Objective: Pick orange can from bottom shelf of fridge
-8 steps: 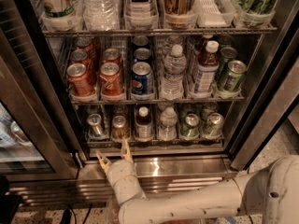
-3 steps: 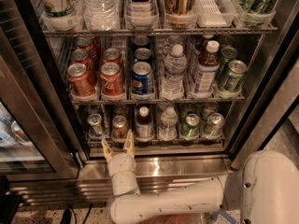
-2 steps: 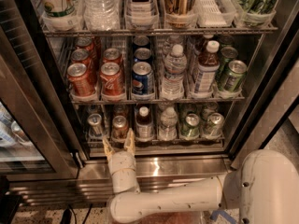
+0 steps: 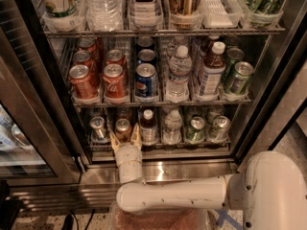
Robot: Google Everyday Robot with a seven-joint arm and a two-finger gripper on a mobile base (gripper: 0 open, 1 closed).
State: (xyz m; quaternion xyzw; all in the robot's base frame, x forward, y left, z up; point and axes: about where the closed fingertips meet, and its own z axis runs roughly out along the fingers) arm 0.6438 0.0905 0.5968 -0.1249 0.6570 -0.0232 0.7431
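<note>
The orange can (image 4: 123, 128) is found at the front of the bottom shelf (image 4: 168, 148) of the fridge (image 4: 201, 169). Its lower part is flanked by the spread-apart fingers of the gripper (image 4: 125, 139). A brown-orange body and a shiny silver top are seen. A grey can (image 4: 98, 127) is placed just beside it.

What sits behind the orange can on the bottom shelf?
Something dark stands behind the orange can in its lane; the rack above hides what it is. The pincer, open, is at the can's front, fingers flanking it.
</note>
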